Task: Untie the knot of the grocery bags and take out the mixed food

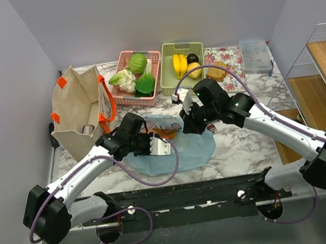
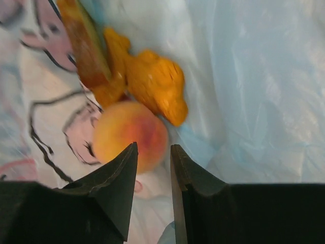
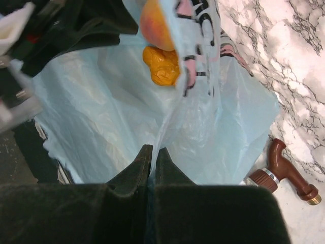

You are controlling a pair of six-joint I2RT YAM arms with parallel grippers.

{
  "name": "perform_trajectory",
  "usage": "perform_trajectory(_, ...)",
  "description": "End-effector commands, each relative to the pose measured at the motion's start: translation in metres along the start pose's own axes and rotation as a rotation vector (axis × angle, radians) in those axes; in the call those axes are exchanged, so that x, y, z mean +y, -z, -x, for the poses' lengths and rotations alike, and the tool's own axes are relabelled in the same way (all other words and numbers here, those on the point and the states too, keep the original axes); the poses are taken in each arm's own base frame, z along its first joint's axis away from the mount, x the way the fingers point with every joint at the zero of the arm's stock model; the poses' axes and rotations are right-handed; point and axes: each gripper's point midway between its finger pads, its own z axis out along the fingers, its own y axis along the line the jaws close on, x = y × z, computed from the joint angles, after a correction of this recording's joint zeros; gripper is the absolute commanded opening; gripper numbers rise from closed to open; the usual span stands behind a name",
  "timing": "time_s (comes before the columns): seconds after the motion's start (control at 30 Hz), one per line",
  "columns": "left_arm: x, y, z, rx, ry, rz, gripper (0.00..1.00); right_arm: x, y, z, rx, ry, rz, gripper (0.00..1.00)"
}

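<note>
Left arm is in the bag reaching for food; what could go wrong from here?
The peach sits ahead of one finger of the left gripper, not centred in its narrow gap; closing could push it away or pinch plastic instead.
The right gripper holds the light blue bag open by a thin pinch of film; a slip would drop it over the peach.

The white marble-patterned table (image 1: pixel 238 142) carried a light blue plastic bag (image 1: pixel 194 151), spread flat near the middle of the near edge. A beige tote with orange handles (image 1: pixel 77 109) stood at the left edge. Along the far edge sat a pink basket (image 1: pixel 136 99), a green basket (image 1: pixel 166 79), a floral mat (image 1: pixel 229 56) and, in the far right corner, a clear plastic box (image 1: pixel 255 55). A small brown piece (image 3: pixel 284 170) lay just beside the bag's right side.
</note>
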Motion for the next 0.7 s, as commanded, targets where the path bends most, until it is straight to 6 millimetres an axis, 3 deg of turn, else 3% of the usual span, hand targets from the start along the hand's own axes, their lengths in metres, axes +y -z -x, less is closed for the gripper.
perform_trajectory(0.0, 0.027, -0.004, -0.028, 0.060, -0.051, 0.156, 0.37, -0.001, 0.006, 0.001, -0.030, -0.005, -0.010, 0.01)
perform_trajectory(0.17, 0.043, -0.013, -0.023, 0.040, -0.039, 0.179, 0.64, -0.003, 0.003, -0.003, -0.022, -0.009, -0.010, 0.01)
perform_trajectory(0.33, 0.052, -0.025, -0.026, 0.062, -0.011, 0.143, 0.67, -0.010, 0.000, 0.002, -0.030, -0.030, -0.032, 0.00)
perform_trajectory(0.67, 0.015, -0.037, -0.066, 0.183, -0.007, -0.027, 0.77, -0.021, 0.000, 0.004, -0.039, -0.070, -0.058, 0.01)
